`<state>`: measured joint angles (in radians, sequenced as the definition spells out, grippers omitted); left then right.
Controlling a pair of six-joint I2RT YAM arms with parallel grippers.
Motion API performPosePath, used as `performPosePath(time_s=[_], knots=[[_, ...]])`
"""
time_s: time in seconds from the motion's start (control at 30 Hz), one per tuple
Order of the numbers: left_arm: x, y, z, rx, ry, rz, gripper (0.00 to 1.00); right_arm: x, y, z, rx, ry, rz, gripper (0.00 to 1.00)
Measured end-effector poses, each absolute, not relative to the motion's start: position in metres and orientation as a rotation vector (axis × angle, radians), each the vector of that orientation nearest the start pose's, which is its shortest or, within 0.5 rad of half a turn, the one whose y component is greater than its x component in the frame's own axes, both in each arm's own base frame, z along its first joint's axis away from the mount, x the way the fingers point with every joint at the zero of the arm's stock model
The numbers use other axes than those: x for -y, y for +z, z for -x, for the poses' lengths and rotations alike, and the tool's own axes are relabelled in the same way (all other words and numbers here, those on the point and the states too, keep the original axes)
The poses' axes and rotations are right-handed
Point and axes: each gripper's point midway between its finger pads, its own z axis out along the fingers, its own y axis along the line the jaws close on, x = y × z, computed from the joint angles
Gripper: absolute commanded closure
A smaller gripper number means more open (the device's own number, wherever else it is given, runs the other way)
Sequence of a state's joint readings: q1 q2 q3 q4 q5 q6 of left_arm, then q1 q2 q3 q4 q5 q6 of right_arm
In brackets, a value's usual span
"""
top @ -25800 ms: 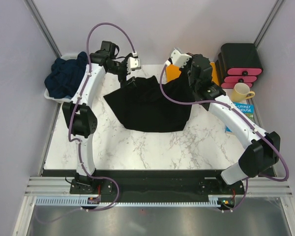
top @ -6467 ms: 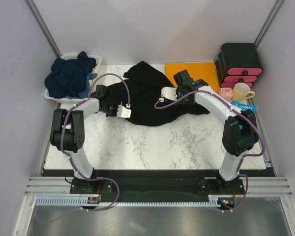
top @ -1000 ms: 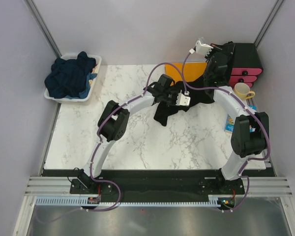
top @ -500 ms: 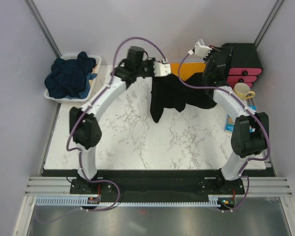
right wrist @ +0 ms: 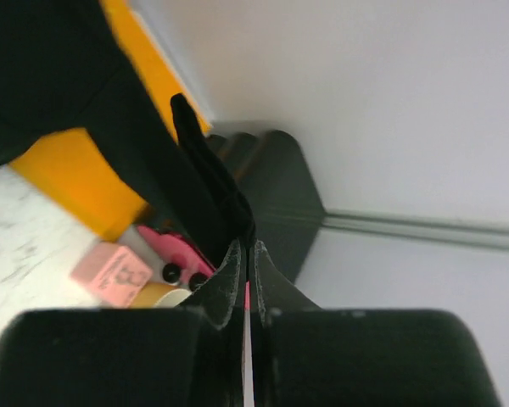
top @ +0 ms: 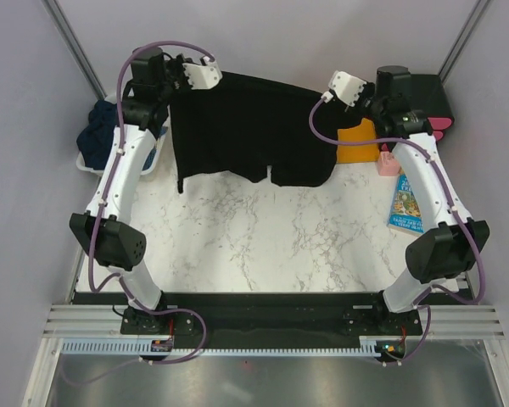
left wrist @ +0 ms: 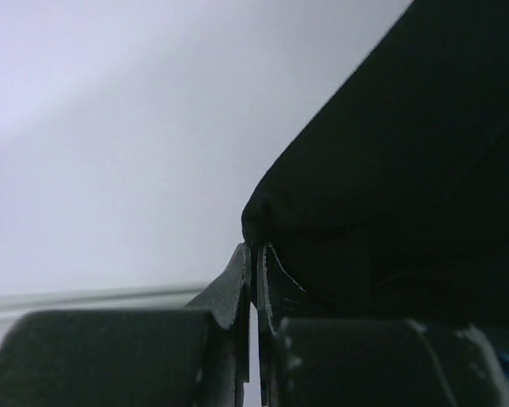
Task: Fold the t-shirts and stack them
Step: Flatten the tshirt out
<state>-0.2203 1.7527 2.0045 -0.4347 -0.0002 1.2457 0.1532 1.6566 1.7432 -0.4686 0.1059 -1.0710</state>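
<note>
A black t-shirt (top: 246, 127) hangs spread wide above the back of the table, stretched between my two grippers. My left gripper (top: 187, 85) is shut on its upper left corner; the left wrist view shows the jaws (left wrist: 254, 250) pinching the dark cloth (left wrist: 407, 170). My right gripper (top: 327, 97) is shut on the upper right corner, and in the right wrist view the closed tips (right wrist: 246, 246) pinch a fold of black fabric (right wrist: 204, 178). Dark navy t-shirts (top: 97, 140) lie heaped in a white bin (top: 148, 161) at the back left, partly behind my left arm.
An orange sheet (top: 356, 140) lies at the back right under the shirt's hem. Beside it are a pink block (top: 388, 161), a book (top: 405, 203) and black drawers with pink fronts (top: 428, 93). A yellow mug (right wrist: 153, 294) shows in the right wrist view.
My left gripper swung from the middle to the far back left and rose. The black t-shirt went from a bunched hang to a wide, stretched spread between both grippers.
</note>
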Motion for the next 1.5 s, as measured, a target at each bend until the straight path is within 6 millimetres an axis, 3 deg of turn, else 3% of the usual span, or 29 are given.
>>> performPosePath(time_s=[0.13,0.2,0.4,0.57,0.8,0.9,0.97,1.07,1.2,1.3,1.4,1.5], knots=[[0.037,0.423,-0.535,-1.42,0.805,-1.208,0.98,-0.045,0.347,-0.473,-1.697,-0.481,1.299,1.0],[0.026,0.424,-0.535,-1.431,0.819,-1.201,0.98,-0.053,0.352,-0.458,-1.692,-0.396,1.372,1.0],[0.014,0.435,-0.527,-1.408,0.823,-1.201,0.98,-0.063,0.382,-0.422,-1.62,-0.267,1.494,1.0],[0.018,0.468,-0.5,-1.313,0.82,-1.201,0.98,-0.062,0.4,-0.412,-1.567,-0.29,1.477,1.0],[0.034,0.542,-0.442,-1.071,0.817,-1.151,0.98,-0.052,0.468,-0.388,-1.343,-0.511,1.32,1.0],[0.04,0.55,-0.427,-1.013,0.809,-1.149,0.98,-0.047,0.494,-0.387,-1.275,-0.6,1.247,1.0],[0.041,0.543,-0.429,-1.014,0.801,-1.157,0.98,-0.044,0.493,-0.397,-1.275,-0.63,1.204,1.0],[0.044,0.515,-0.449,-1.053,0.765,-1.193,0.98,-0.042,0.462,-0.425,-1.343,-0.645,1.163,1.0],[0.053,0.443,-0.487,-1.156,0.664,-1.291,0.98,-0.037,0.394,-0.485,-1.476,-0.719,1.103,1.0],[0.055,0.407,-0.509,-1.214,0.619,-1.332,0.98,-0.027,0.371,-0.527,-1.495,-0.843,0.997,1.0],[0.058,0.392,-0.533,-1.236,0.617,-1.341,0.98,-0.016,0.376,-0.56,-1.452,-0.965,0.873,1.0],[0.06,0.413,-0.572,-1.192,0.692,-1.284,0.98,-0.009,0.423,-0.595,-1.307,-1.094,0.698,1.0]])
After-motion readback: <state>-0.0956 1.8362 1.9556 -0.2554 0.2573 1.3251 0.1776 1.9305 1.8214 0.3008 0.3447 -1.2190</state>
